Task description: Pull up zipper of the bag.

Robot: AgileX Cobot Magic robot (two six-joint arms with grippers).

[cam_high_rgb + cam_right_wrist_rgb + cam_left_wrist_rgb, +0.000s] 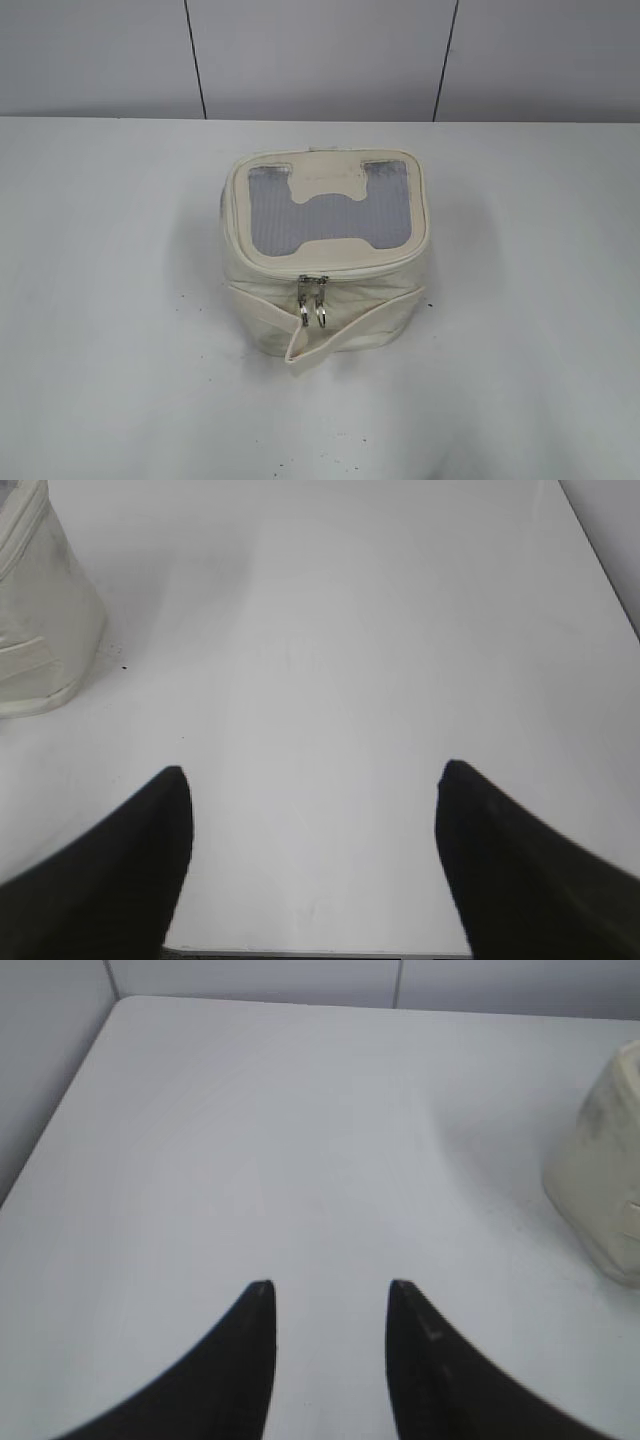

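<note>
The left gripper (331, 1285) has its jaws narrowly apart and the right gripper (315, 768) wide, both empty over the bench (110, 300); the soft cream bag (325, 262) sits apart.

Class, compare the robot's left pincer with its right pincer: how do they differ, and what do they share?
The left pincer has a narrow gap between its fingertips; the right pincer is spread much wider. The bag lies to the left pincer's right, but to the right pincer's left. Both are black, open, holding nothing, above the white table.
</note>
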